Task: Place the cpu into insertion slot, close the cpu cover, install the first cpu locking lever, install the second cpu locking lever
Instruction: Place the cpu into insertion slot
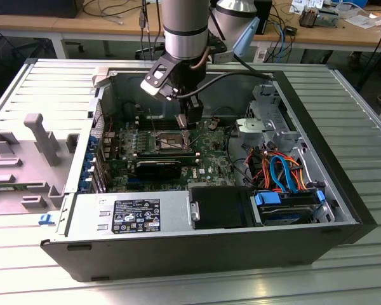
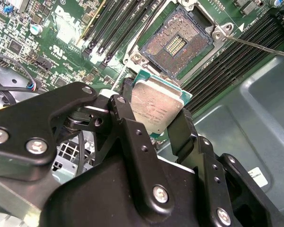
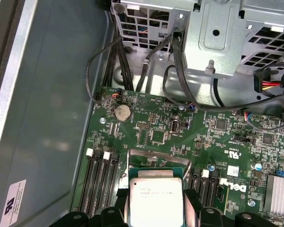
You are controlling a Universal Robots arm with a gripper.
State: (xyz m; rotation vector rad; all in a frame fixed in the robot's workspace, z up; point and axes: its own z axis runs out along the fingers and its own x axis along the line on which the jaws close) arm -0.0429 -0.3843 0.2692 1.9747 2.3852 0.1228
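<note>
Silver-topped cpu (image 2: 156,109), clamped in the pincer (image 2: 154,111), hangs over the empty insertion slot (image 2: 176,45) inside the computer case (image 1: 178,254).

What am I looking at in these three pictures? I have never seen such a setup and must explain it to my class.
A robot arm reaches into an open computer case lying on a ribbed metal table. The exterior view looks on from outside; both wrist views come from cameras riding on the arm. Its hand is shut on the cpu, a small square chip with a silver top, held above the green motherboard. The insertion slot is open, with nothing in it.
</note>
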